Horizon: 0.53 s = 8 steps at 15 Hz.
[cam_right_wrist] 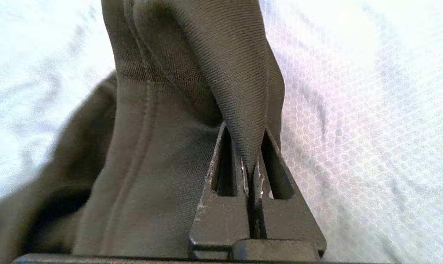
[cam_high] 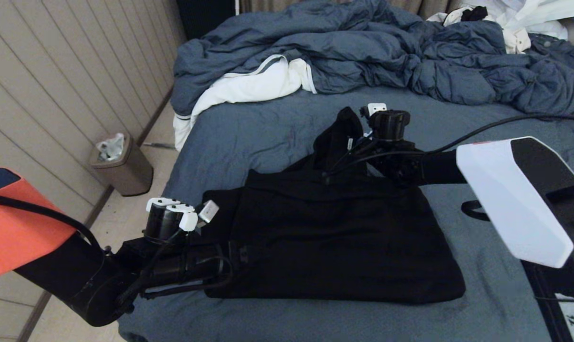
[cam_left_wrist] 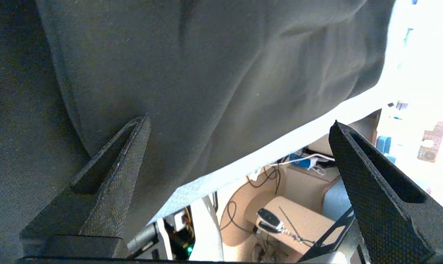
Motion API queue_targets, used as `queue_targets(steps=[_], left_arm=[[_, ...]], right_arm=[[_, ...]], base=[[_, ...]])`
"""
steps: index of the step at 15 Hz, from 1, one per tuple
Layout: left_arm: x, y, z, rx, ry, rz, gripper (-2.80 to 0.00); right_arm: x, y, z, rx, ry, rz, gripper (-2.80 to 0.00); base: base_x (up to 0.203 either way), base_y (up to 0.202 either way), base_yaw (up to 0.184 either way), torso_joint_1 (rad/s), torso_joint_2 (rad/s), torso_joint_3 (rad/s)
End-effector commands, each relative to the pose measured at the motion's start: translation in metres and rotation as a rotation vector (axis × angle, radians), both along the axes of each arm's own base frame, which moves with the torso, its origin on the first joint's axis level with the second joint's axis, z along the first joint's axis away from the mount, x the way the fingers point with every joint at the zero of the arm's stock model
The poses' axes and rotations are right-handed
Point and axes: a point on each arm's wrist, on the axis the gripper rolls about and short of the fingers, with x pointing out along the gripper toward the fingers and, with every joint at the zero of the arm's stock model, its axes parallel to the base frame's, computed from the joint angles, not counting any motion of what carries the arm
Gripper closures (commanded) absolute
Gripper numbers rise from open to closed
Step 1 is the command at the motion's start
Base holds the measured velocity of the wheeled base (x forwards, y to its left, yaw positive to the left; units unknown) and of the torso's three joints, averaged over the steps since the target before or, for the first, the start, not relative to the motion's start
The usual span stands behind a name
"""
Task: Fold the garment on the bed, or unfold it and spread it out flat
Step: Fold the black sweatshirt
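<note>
The black garment [cam_high: 334, 237] lies folded into a rough rectangle on the blue-grey bed [cam_high: 249, 137]. At its far edge a piece stands pulled up in a peak [cam_high: 346, 121]. My right gripper [cam_high: 346, 147] is shut on that piece; in the right wrist view, the right gripper [cam_right_wrist: 246, 129] pinches a ribbed fold of the garment [cam_right_wrist: 221, 66] above the sheet [cam_right_wrist: 372, 128]. My left gripper [cam_high: 239, 259] lies low at the garment's near-left edge. In the left wrist view, the left gripper [cam_left_wrist: 240, 122] is open, one finger [cam_left_wrist: 111, 183] against the garment [cam_left_wrist: 207, 73].
A crumpled blue-grey duvet [cam_high: 363, 52] with white lining fills the far side of the bed, with white clothing [cam_high: 520, 19] at the far right. A small bin [cam_high: 123, 166] stands on the floor by the panelled wall, left of the bed. A black loop [cam_high: 472, 211] on my right arm shows right of the garment.
</note>
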Motion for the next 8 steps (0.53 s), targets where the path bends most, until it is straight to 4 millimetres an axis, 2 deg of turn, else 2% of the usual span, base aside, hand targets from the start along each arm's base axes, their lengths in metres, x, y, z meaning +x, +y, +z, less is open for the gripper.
queue_targets(steps=[1, 3, 5, 8], left_arm=[[-0.002, -0.001, 0.0, -0.009, -0.008, -0.005, -2.8], [-0.006, -0.002, 0.0, -0.016, -0.019, -0.015, -2.8], [-0.008, -0.003, 0.001, -0.017, -0.02, -0.02, -2.8], [-0.008, -0.003, 0.0, -0.015, -0.017, -0.02, -2.8]], right_arm=[[-0.02, 0.001, 0.026, 0.009, -0.043, 0.009, 0.0], [-0.039, 0.004, 0.038, 0.002, -0.049, 0.027, 0.0], [-0.06, 0.011, 0.04, -0.014, -0.026, 0.055, 0.0], [-0.084, 0.018, 0.022, -0.065, 0.037, 0.098, 0.0]], base=[[0.0, 0.0, 0.0, 0.0, 0.0, 0.0], [0.0, 0.0, 0.0, 0.0, 0.0, 0.0], [0.0, 0.0, 0.0, 0.0, 0.0, 0.0], [0.0, 0.0, 0.0, 0.0, 0.0, 0.0]])
